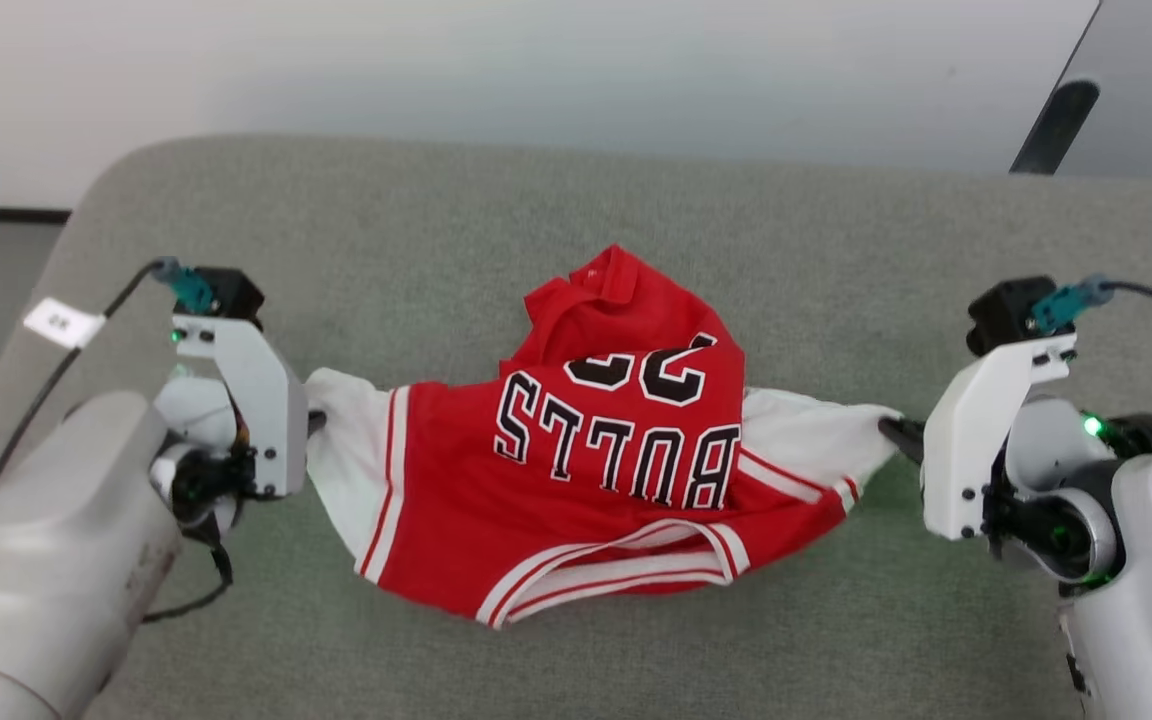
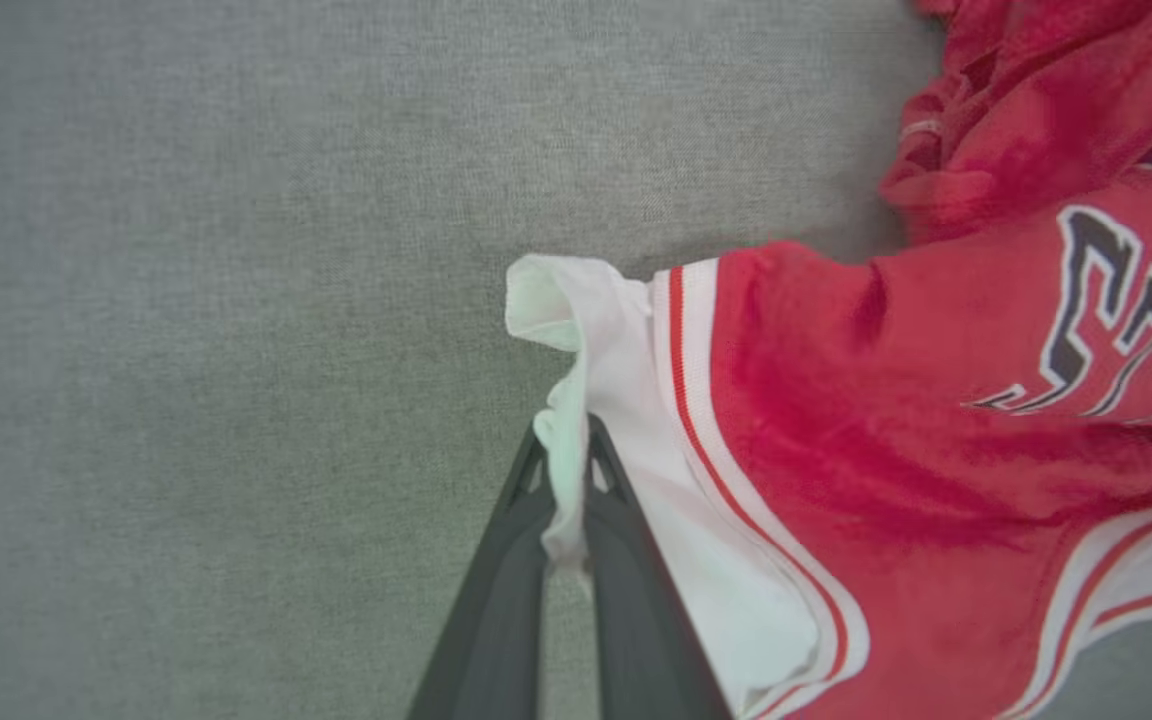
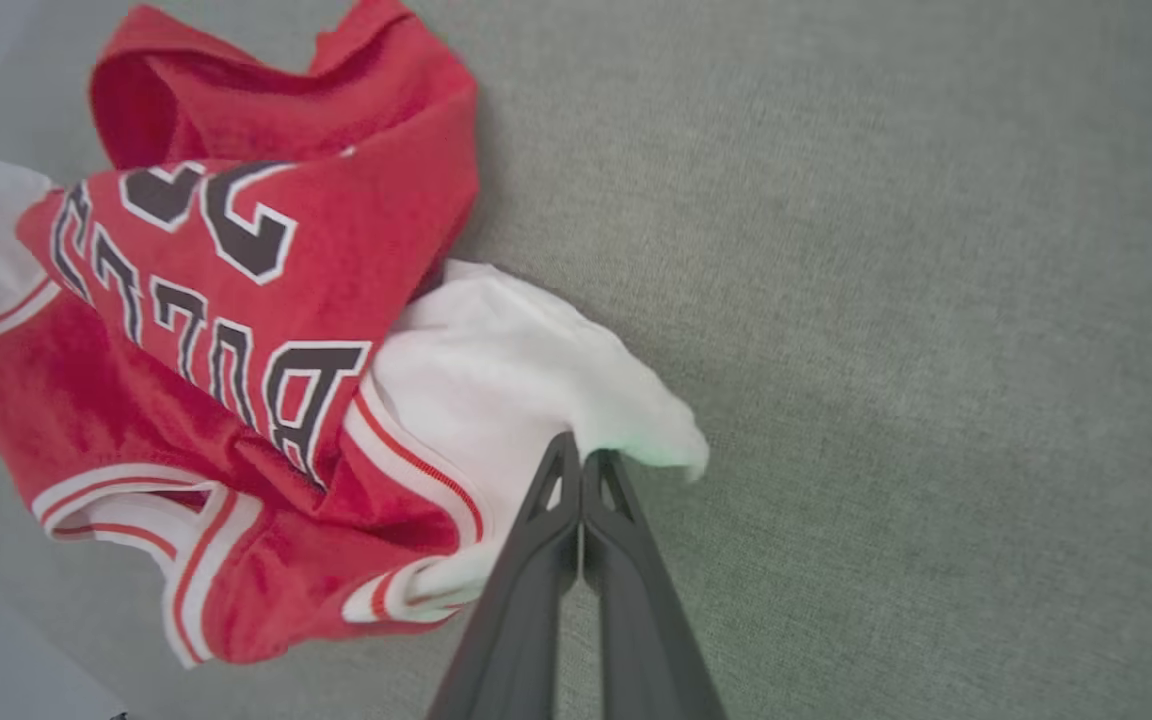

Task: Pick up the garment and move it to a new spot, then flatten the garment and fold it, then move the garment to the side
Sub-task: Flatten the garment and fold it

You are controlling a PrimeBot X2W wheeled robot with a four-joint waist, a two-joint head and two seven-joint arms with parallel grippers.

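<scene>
Two ends of the garment (image 1: 576,470) gripped, left gripper (image 2: 564,440) with fingers closed on one white sleeve, right gripper (image 3: 581,460) with fingers closed on the other sleeve, red body crumpled between them on a grey fabric cushion (image 1: 496,200)

Grey-green woven fabric surface (image 1: 436,220) in front of me, flat, rounded far-left corner. On it, mid-surface: the garment (image 1: 596,470), a red jersey, crumpled, lettering upside down to me, red part bunched toward the far edge. White sleeves stretched out to my left and right. Striped trim loop nearest me. Can't tell how much is raised off the fabric.
</scene>
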